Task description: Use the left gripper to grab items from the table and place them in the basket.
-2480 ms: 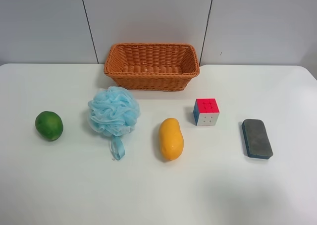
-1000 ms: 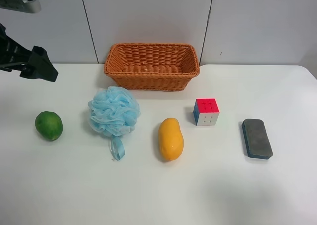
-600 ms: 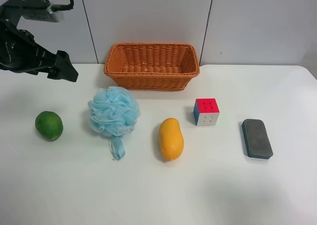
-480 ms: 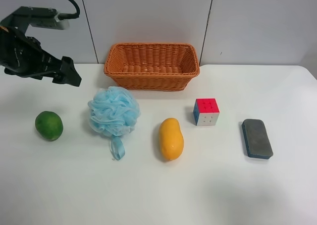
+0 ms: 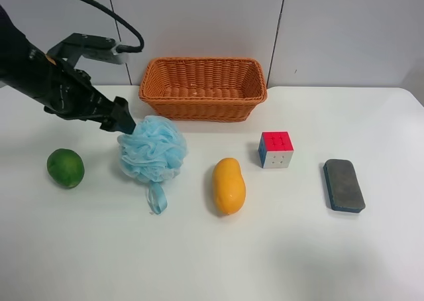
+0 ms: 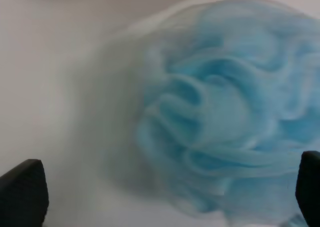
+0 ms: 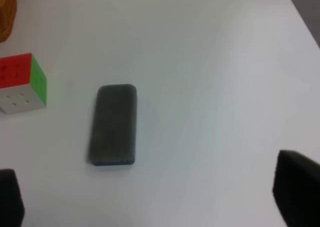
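My left gripper (image 5: 124, 124) hangs at the upper left edge of the light-blue bath pouf (image 5: 152, 148), with its jaws spread wide. In my left wrist view the two dark fingertips (image 6: 22, 192) sit far apart with the fluffy pouf between them, and I cannot tell whether they touch it.

The pouf rests on the white tabletop (image 5: 298, 248), its loop trailing toward the near edge. A round green fruit (image 5: 65, 168) lies to one side of it, well apart. To the other side lie a yellow-orange mango (image 5: 228, 185), a colourful puzzle cube (image 5: 276, 149) and a grey-blue eraser (image 5: 344, 185), spaced out in a rough row.

The orange-brown wicker basket (image 5: 199, 105) stands behind the row, near the wall.

My right gripper (image 7: 155, 197) is above the tabletop near the eraser, its jaws also apart and gripping nothing.
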Robot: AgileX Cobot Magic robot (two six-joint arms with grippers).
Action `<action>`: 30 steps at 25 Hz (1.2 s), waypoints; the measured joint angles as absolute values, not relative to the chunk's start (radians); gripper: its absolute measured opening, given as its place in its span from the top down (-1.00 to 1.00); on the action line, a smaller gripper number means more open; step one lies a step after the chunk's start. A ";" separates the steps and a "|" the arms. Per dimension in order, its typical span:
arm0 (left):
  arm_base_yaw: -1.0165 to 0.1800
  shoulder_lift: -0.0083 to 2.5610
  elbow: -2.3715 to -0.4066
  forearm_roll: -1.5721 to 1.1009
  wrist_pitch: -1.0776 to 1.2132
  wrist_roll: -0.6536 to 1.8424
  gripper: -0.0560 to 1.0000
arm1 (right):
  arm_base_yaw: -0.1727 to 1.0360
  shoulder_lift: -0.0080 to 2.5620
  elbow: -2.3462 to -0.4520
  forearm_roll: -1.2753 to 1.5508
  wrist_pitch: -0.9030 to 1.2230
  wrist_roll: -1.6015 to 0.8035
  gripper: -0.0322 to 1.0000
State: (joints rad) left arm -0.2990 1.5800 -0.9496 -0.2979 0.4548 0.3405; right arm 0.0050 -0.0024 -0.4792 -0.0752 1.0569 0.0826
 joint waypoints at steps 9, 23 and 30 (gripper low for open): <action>-0.406 1.616 -0.950 -0.303 0.441 0.290 -0.99 | 0.005 -0.002 -0.479 -0.075 1.057 0.083 -0.98; -0.406 1.788 -0.950 -0.305 0.325 0.290 -0.99 | 0.005 -0.002 -0.479 -0.075 1.057 0.083 -0.98; -0.407 1.849 -0.950 -0.306 0.309 0.290 -0.99 | 0.005 -0.002 -0.479 -0.075 1.057 0.083 -0.98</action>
State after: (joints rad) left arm -0.4066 1.8494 -0.9499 -0.3061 0.3093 0.2897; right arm 0.0050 -0.0024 -0.4792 -0.0752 1.0569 0.0826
